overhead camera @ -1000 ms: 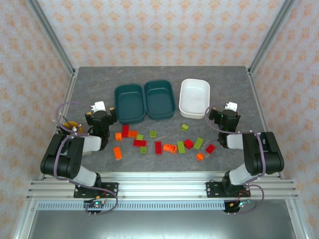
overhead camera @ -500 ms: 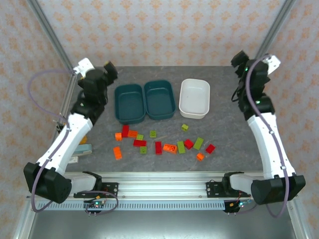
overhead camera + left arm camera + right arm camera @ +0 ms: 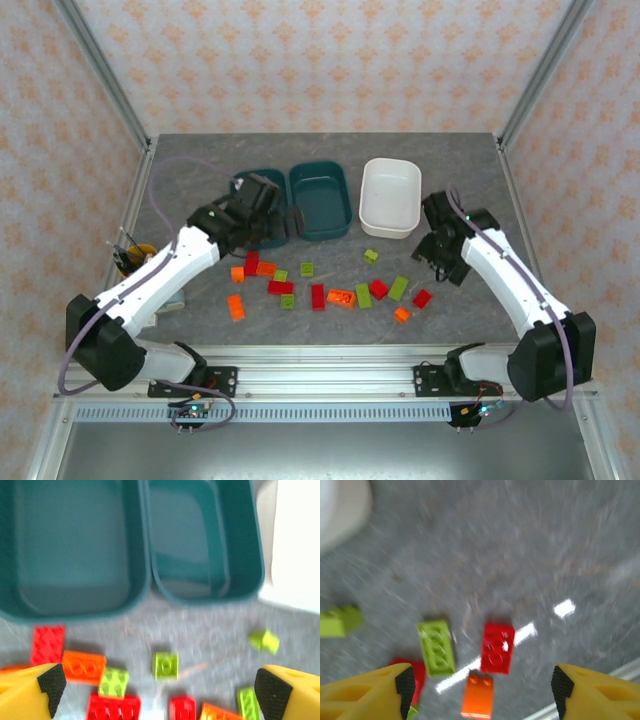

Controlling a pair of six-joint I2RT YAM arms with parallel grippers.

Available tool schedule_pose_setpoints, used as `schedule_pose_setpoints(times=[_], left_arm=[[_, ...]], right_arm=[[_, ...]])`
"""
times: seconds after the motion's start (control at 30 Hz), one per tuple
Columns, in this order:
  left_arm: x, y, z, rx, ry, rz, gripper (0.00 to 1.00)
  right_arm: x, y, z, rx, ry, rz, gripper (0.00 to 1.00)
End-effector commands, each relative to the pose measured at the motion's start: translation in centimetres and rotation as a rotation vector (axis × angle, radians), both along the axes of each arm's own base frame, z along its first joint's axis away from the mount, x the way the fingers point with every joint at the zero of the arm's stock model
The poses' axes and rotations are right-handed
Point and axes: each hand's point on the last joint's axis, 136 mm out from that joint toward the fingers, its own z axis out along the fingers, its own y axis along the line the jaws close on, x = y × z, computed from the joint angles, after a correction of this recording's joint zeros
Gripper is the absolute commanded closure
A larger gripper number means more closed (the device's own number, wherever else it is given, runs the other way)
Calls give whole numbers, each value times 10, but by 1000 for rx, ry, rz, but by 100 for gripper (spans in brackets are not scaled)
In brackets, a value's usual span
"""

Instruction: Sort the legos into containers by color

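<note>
Red, orange and yellow-green legos [image 3: 318, 295] lie scattered in a band in front of three containers: a left teal bin [image 3: 280, 182], a middle teal bin [image 3: 320, 195] and a white bin [image 3: 390, 195], none holding a brick that I can see. My left gripper [image 3: 283, 215] hovers open over the left bin's near edge. In its wrist view, the left gripper [image 3: 161, 690] has a green square brick [image 3: 165, 665] lying below and between its fingers. My right gripper [image 3: 482, 687] hangs open above a red brick [image 3: 497, 647], an orange brick [image 3: 477, 695] and a green brick [image 3: 436, 647].
A small yellow cup [image 3: 135, 255] stands at the table's left edge beside my left arm. The metal frame rail [image 3: 320, 375] runs along the near edge. Bare grey tabletop lies right of the white bin and behind the bins.
Both arms have swung down from the rear corners toward the table, the left to the left bin's near edge, the right to the right end of the legos. The right jaws narrowed somewhat.
</note>
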Motion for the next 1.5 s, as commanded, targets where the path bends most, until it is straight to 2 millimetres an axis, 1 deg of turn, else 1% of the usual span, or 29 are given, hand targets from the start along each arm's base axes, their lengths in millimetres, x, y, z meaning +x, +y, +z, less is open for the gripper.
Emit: schedule_pose_setpoints(times=[0.0,0.07,0.13,0.27,0.37,0.6,0.8,0.87,0.97,1.03,1.1,1.17,1.2,1.23,1.27,1.33,1.4,1.47], left_arm=[[-42,-29,-13,-37,68,-157,0],[-55,-44,-23,-51,83,-202,0],[-66,-58,-32,-55,93,-239,0],[-74,-76,-40,-49,107,-294,3],[-75,-83,-42,-45,109,-317,3],[-75,-92,-45,-69,115,-338,3],[-74,-98,-45,-71,116,-350,4],[-73,-100,-44,-73,114,-350,4],[-71,-102,-41,-86,108,-340,4],[-67,-104,-35,-98,95,-322,4],[-61,-105,-24,-104,74,-301,4],[-52,-106,-11,-105,51,-282,4],[-46,-106,-4,-103,41,-272,3],[-39,-105,2,-105,32,-258,3],[-32,-104,9,-112,24,-240,3],[-16,-98,18,-133,22,-193,3],[1,-91,24,-168,21,-143,3],[18,-87,29,-212,18,-104,3]], right_arm=[[-23,24,-16,160,52,-7,26],[-22,28,-30,186,55,-8,25],[-22,26,-41,169,66,-11,25],[-26,23,-67,168,119,-28,26],[-29,22,-82,173,139,-39,28],[-26,13,-99,179,129,-79,38],[-19,10,-109,162,134,-64,48],[-17,8,-109,154,133,-59,55],[-12,6,-102,134,107,-39,63],[-7,4,-89,107,75,-10,67],[6,9,-66,89,15,47,68],[24,21,-39,81,-54,110,68],[35,27,-28,81,-81,135,68],[44,32,-21,86,-94,145,68],[56,36,-15,90,-105,152,68],[83,42,-9,82,-119,166,68],[115,50,-4,71,-136,181,69],[144,57,-5,58,-135,195,69]])
